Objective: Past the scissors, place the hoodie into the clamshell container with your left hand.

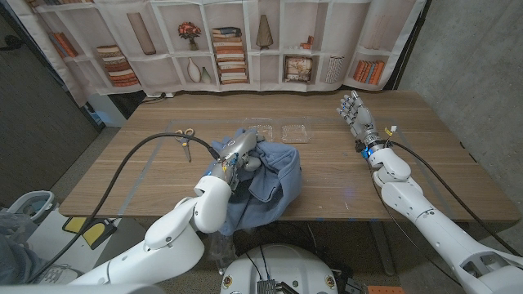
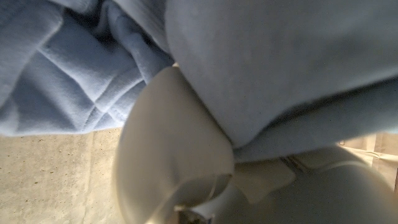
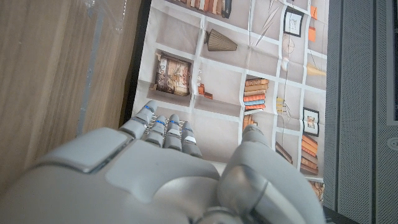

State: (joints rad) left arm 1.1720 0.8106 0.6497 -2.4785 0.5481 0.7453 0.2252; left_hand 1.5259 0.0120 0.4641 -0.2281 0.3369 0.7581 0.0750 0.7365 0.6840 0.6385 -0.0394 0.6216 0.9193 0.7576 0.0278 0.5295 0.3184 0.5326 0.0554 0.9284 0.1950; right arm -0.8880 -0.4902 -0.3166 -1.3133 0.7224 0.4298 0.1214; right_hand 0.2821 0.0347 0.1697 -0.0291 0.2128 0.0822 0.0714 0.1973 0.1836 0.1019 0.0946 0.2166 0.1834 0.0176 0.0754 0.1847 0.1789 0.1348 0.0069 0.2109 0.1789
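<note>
gripping the blue hoodie (image 1: 265, 175), the left hand (image 1: 237, 155) sits near the clamshell (image 1: 282, 131); right hand (image 1: 353, 110) hovers empty, fingers apart, above the bench (image 1: 409, 163).

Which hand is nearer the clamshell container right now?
Left. The left hand, gripping the blue hoodie, sits just in front of the clamshell container. The right hand stands well off to the container's right, holding nothing.
</note>
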